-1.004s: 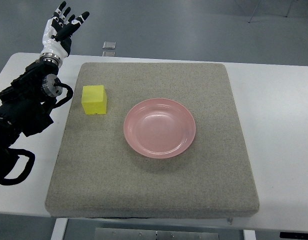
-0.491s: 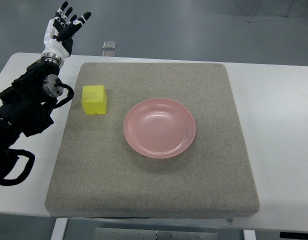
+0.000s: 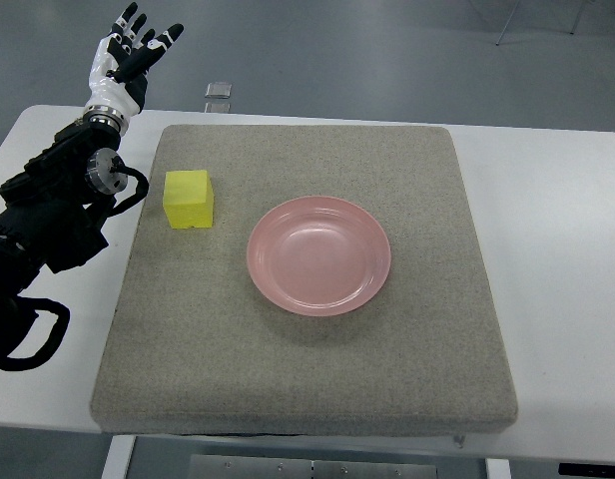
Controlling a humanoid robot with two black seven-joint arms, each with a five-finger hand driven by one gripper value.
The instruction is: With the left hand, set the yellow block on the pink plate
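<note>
Grey, coarse mat (image 3: 307, 329) covers most of the white tabletop (image 3: 557, 249), with the pink plate (image 3: 318, 255) at centre frame. Left of it, apart, the yellow block (image 3: 188, 199) sits on the mat. At upper left, the left hand (image 3: 126, 58) hangs beyond the tabletop's edge, fingers spread, holding nothing.

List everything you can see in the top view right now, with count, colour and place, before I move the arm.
Yellow cube block: one, yellow, on the mat's left side, apart from the plate.
Round pink plate: one, pink, near the mat's centre, holding nothing.
Grey felt mat: one, grey, covering most of the table.
White table: one, white, under the mat.
Small grey object: one, on the floor beyond the table's far edge; too small to identify.
Left hand: one, black and white, fingers spread, past the table's far-left corner, holding nothing.
</note>
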